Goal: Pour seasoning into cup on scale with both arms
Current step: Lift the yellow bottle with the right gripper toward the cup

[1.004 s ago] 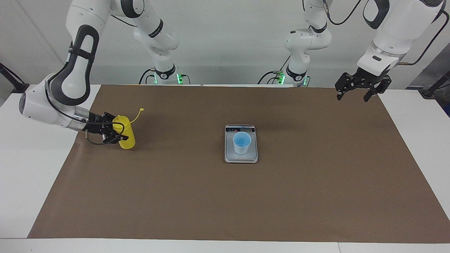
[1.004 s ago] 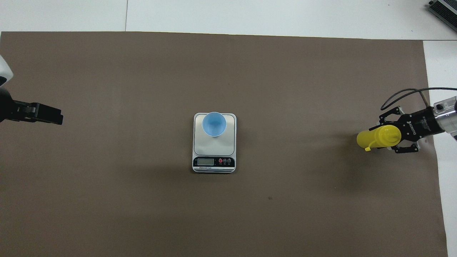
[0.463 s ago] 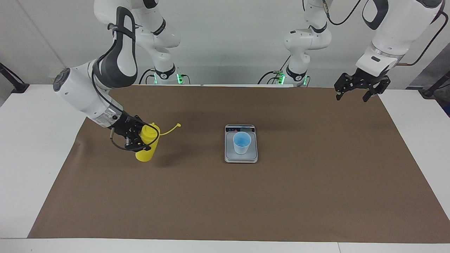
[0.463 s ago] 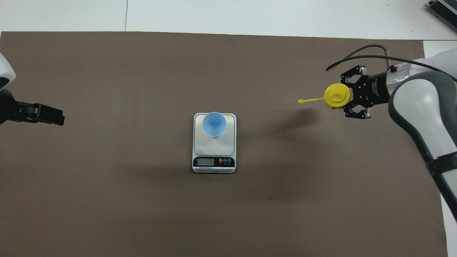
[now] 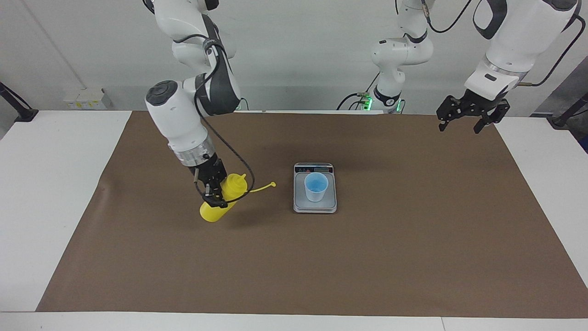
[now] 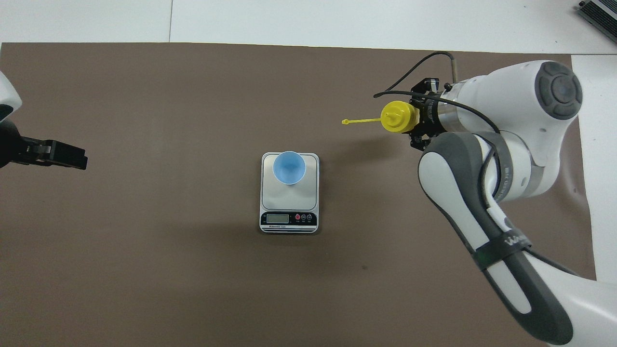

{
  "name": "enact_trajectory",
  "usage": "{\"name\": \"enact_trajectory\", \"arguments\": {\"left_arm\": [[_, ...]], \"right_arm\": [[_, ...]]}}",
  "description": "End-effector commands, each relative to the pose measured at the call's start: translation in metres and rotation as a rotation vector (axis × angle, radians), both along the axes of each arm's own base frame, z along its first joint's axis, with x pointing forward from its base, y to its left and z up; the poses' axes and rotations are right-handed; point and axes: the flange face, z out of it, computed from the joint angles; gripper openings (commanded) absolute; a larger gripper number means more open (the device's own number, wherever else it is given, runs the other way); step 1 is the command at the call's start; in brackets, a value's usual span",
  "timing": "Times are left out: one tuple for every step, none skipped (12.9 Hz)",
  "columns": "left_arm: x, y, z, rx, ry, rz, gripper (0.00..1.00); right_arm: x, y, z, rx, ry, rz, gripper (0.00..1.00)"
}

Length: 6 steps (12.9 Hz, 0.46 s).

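The seasoning bottle (image 5: 222, 198) — yellow, with a nozzle top and its small cap swung out on a tether (image 5: 262, 187) — is carried clear of the brown mat (image 5: 413, 257), tilted, its base low and its nozzle raised and leaning toward the scale. The right gripper (image 5: 212, 193) is pinched on the bottle's body, the fingers clamped across it from the side of the right arm's end of the table. The bottle's long axis thus slants upward toward the cup, and the tethered cap points the same way.

The cup (image 5: 316, 187), light blue and upright, stands on the weighing plate of the scale (image 5: 315, 207), which lies mid-table with its display strip on the edge nearer to the robots. Bottle and cup are apart: a strip of bare mat separates the cap's tip from the scale's edge. The cup lies from the bottle toward the left arm's end of the table — the direction in which the nozzle already leans.

The left gripper (image 5: 467, 114) hangs with fingers spread and empty over the mat near the middle of its edge at the left arm's end; that arm waits, well apart from the scale.

Judged from this layout, the right arm is the nearer to the cup, and the nozzle must be brought above the cup's mouth before the bottle is tipped further.
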Motion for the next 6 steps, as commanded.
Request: {"name": "enact_trajectory", "arguments": {"left_arm": [[-0.009,0.0,0.002,-0.009,0.003,-0.012,1.0],[-0.009,0.0,0.002,-0.009,0.003,-0.012,1.0],[-0.009,0.0,0.002,-0.009,0.003,-0.012,1.0],[-0.009,0.001,0.002,-0.009,0.003,-0.012,1.0],[-0.009,0.001,0.002,-0.009,0.003,-0.012,1.0],[-0.009,0.001,0.001,-0.009,0.004,-0.012,1.0]], "right_arm": [[0.002,0.034,0.007,-0.061,-0.109,-0.001,0.0],[0.002,0.039,0.007,-0.072,-0.14,-0.012,0.0],[0.0,0.056,0.003,-0.084,-0.161,0.01,0.0],[0.0,0.066,0.002,-0.117,-0.2,0.047,0.0],[0.001,0.076,-0.007,-0.167,-0.246,0.1,0.0],[-0.005,0.091,-0.011,-0.181,-0.289,0.145,0.0]]}}
